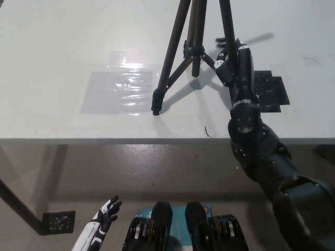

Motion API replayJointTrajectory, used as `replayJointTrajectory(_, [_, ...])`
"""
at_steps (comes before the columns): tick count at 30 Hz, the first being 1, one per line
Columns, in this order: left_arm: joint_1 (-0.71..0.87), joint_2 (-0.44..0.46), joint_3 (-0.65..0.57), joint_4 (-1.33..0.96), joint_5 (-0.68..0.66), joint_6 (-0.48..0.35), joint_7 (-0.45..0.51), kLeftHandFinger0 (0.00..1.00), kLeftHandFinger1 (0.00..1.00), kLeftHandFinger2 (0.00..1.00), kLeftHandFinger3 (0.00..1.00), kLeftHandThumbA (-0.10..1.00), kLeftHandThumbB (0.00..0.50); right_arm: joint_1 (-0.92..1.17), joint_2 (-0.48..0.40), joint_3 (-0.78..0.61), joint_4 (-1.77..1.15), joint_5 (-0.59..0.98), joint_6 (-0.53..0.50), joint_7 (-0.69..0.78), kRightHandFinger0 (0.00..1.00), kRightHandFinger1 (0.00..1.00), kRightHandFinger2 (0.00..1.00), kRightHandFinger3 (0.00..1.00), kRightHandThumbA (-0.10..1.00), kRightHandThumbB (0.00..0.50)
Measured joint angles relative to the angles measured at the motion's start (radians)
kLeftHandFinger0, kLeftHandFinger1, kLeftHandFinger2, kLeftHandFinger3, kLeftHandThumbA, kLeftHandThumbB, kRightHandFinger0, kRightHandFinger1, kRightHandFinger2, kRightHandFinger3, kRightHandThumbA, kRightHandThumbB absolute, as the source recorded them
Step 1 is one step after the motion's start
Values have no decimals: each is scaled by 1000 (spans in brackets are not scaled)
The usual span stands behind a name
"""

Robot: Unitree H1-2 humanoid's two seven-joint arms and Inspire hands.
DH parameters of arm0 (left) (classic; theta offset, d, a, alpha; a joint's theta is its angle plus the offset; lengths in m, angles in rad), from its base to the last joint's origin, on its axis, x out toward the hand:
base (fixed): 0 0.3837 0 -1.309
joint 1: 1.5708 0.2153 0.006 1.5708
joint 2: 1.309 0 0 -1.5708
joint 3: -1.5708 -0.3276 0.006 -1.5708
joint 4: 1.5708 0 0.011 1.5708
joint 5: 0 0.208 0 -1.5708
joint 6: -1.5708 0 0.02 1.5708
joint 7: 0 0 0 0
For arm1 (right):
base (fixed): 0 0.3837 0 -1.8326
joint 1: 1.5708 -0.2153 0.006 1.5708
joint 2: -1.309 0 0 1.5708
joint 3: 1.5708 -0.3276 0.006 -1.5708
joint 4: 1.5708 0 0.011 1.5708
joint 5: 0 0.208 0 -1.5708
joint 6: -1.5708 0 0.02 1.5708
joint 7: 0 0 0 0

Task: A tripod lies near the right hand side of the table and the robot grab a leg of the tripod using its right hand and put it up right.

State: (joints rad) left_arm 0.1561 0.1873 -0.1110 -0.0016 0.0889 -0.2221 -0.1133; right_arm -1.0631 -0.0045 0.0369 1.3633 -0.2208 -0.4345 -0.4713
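The black tripod [169, 56] stands on the white table [63, 47] with its legs spread; its top runs out of the picture. Its left foot [156, 108] rests on the table near the front edge. My black right hand [230, 58] is shut on the tripod's right leg [226, 21], and the lower part of that leg is hidden behind the hand and wrist. My white left hand [106, 213] rests low at the lower left, below the table, open with its fingers apart.
A shiny clear patch [118, 91] lies on the table left of the tripod. A black mat [269, 91] lies just right of my right hand. The table's front edge [131, 140] runs across the middle. A black plate [57, 222] sits on the floor.
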Motion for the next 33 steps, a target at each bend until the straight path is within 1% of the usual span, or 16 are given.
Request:
replayJointTrajectory(1, [0,0,0,0,0,0,0,1000,1000,1000,1000,1000,395,1,-4,1,-3,2,-5,16,1000,1000,1000,1000,769,500])
replayJointTrajectory(3, [0,0,0,2,0,0,0,1000,1000,1000,1000,1000,392,1,-10,2,-4,5,-11,58,1000,1000,1000,1000,824,500])
replayJointTrajectory(7, [1,0,-1,4,0,0,0,1000,1000,1000,1000,1000,388,3,-28,0,-12,15,-15,131,1000,1000,1000,1000,875,500])
replayJointTrajectory(8, [1,0,-1,5,0,0,0,1000,1000,1000,1000,1000,399,3,-32,-2,-15,17,-15,148,1000,1000,1000,1000,954,500])
replayJointTrajectory(11, [1,0,-1,5,0,0,0,1000,1000,1000,1000,1000,404,8,-43,-9,-30,32,-15,208,1000,1000,1000,1000,906,500])
replayJointTrajectory(12, [1,0,-1,6,0,0,0,1000,1000,1000,1000,1000,412,9,-45,-13,-33,35,-15,219,1000,1000,1000,1000,866,500])
replayJointTrajectory(15, [2,0,-1,6,0,1,0,1000,1000,1000,1000,1000,413,19,-51,-48,-55,70,-15,281,1000,1000,1000,1000,838,500])
replayJointTrajectory(16, [3,0,-1,6,0,1,0,1000,1000,1000,1000,1000,414,26,-52,-64,-70,85,-13,306,1000,1000,1000,1000,838,500])
replayJointTrajectory(20, [3,0,-1,5,0,1,0,1000,1000,1000,1000,1000,418,68,-58,-103,-184,144,12,386,1000,1000,1000,1000,910,500])
replayJointTrajectory(22, [4,0,-1,6,0,2,0,1000,1000,1000,1000,1000,418,101,-65,-111,-265,168,27,418,1000,1000,1000,1000,839,500])
replayJointTrajectory(25, [4,0,-1,7,0,2,0,1000,1000,1000,1000,1000,412,151,-74,-119,-378,203,54,450,1000,1000,1000,1000,835,500])
replayJointTrajectory(26, [4,0,-1,8,0,2,0,1000,1000,1000,1000,1000,417,167,-77,-121,-417,211,64,456,1000,1000,1000,1000,800,500])
replayJointTrajectory(28, [4,0,-1,10,0,3,0,1000,1000,1000,1000,1000,424,191,-82,-123,-487,226,85,465,1000,1000,1000,1000,786,500])
replayJointTrajectory(29, [4,0,-1,11,0,3,0,1000,1000,1000,1000,1000,425,200,-86,-124,-525,234,95,468,1000,1000,1000,1000,784,500])
replayJointTrajectory(31, [4,0,-1,12,0,3,0,1000,1000,1000,1000,1000,425,213,-94,-124,-583,245,111,473,1000,1000,1000,1000,850,500])
replayJointTrajectory(33, [4,0,-1,13,0,3,0,1000,1000,1000,1000,1000,430,226,-107,-126,-649,254,128,478,1000,1000,1000,1000,876,500])
